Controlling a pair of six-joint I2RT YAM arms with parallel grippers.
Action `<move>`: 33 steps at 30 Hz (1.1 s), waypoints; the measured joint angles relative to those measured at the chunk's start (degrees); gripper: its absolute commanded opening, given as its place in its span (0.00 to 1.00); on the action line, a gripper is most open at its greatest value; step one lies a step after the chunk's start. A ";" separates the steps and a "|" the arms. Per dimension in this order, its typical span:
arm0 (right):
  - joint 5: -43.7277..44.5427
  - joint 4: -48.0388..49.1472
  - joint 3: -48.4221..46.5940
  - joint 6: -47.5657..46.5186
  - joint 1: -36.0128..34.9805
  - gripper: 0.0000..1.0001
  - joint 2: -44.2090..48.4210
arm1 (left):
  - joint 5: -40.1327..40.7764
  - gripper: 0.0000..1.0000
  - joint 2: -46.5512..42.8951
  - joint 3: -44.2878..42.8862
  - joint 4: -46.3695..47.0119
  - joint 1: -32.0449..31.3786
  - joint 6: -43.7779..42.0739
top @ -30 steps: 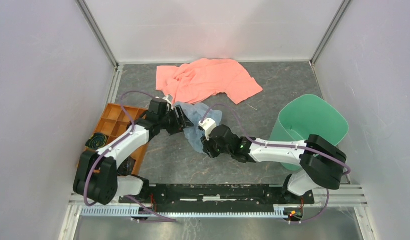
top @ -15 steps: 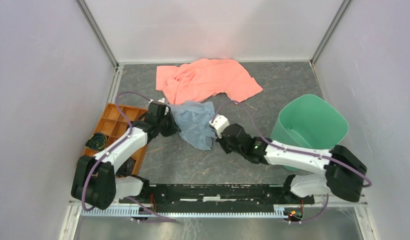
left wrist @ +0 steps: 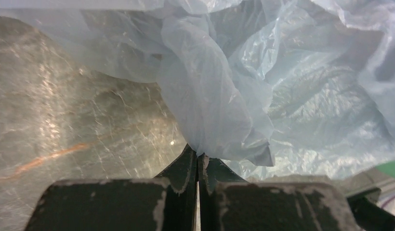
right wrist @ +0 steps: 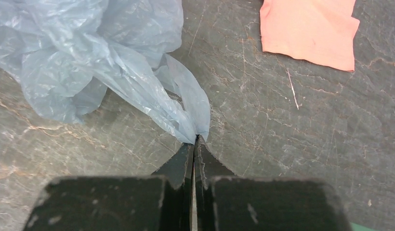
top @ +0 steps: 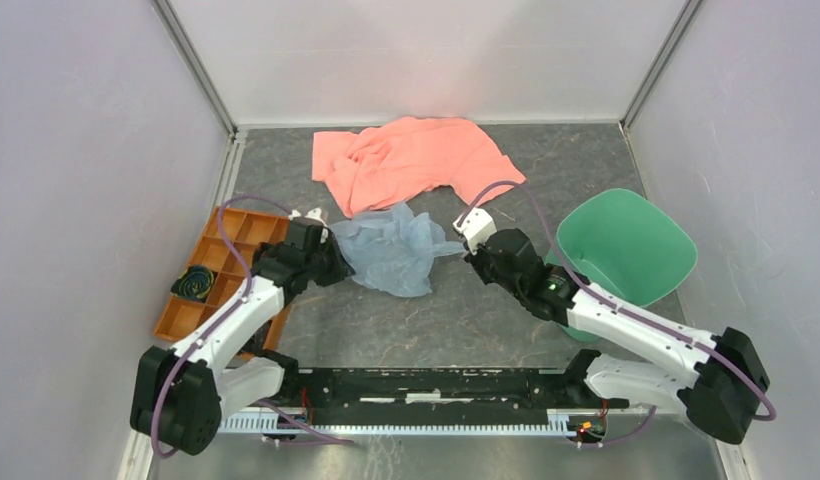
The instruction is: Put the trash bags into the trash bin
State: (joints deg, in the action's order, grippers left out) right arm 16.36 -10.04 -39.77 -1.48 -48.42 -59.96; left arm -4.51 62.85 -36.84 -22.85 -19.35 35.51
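The trash bag (top: 394, 250), a crinkly pale blue-grey film, is stretched between my two grippers just over the dark floor in the middle. My left gripper (top: 338, 262) is shut on its left edge; in the left wrist view the film (left wrist: 219, 96) bunches out of the shut tips (left wrist: 198, 153). My right gripper (top: 464, 250) is shut on a pulled-out tail at its right end, where the film (right wrist: 89, 57) runs into the closed tips (right wrist: 195, 139). The green trash bin (top: 676, 262) stands at the right, leaning, its mouth open, behind the right arm.
A salmon-pink cloth (top: 411, 160) lies at the back, its corner (right wrist: 311, 29) beyond the right gripper. An orange compartmented tray (top: 221, 262) with a dark coiled item (top: 195, 283) sits by the left wall. Walls close in on three sides.
Both grippers have shut on the bag and drawn apart. The left one pulled back left, the right one swung right toward the bin, and the bag spread out between them.
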 measured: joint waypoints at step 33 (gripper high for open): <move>-13.18 7.17 -19.54 -5.51 -7.21 0.98 -14.27 | -5.22 0.02 -3.32 -25.70 1.55 0.07 3.56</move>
State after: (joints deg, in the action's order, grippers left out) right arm 3.18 -2.87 -59.31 -6.98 -55.64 -74.24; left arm -9.74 59.53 -62.54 -21.30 -19.29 39.07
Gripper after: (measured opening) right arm 0.979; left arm 0.032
